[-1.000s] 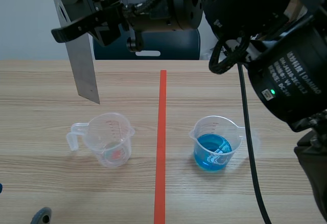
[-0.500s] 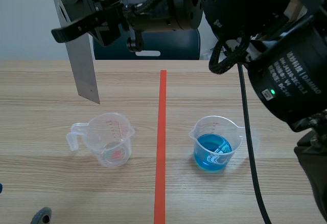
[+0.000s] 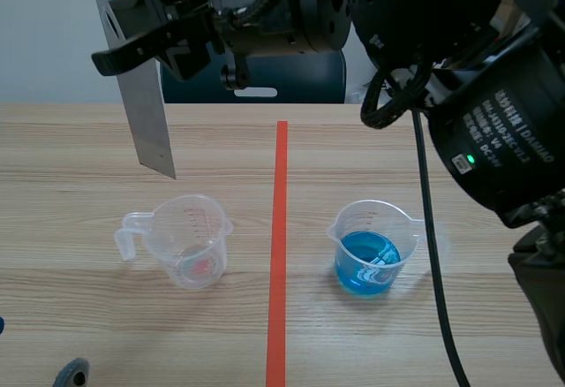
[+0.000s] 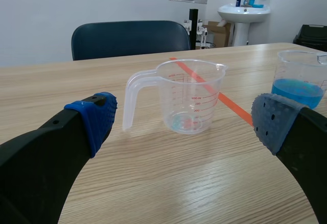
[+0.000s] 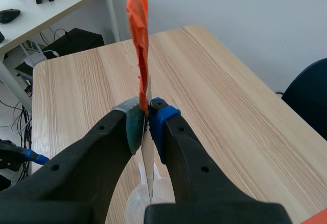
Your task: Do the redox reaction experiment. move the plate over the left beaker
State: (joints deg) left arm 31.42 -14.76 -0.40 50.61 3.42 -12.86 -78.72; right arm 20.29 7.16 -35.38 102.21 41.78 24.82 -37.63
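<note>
Your right jaws pinch the metal plate (image 3: 141, 95) near its top, so it hangs upright in the air roughly above the clear left beaker (image 3: 190, 241). Your left jaws are spread wide, low over the table (image 3: 71, 157), facing that beaker.

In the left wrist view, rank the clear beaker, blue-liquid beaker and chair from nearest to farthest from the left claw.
1. Clear beaker, just ahead of the left claw.
2. Blue-liquid beaker, farther off, to the right.
3. Chair, beyond the table's far edge.
</note>
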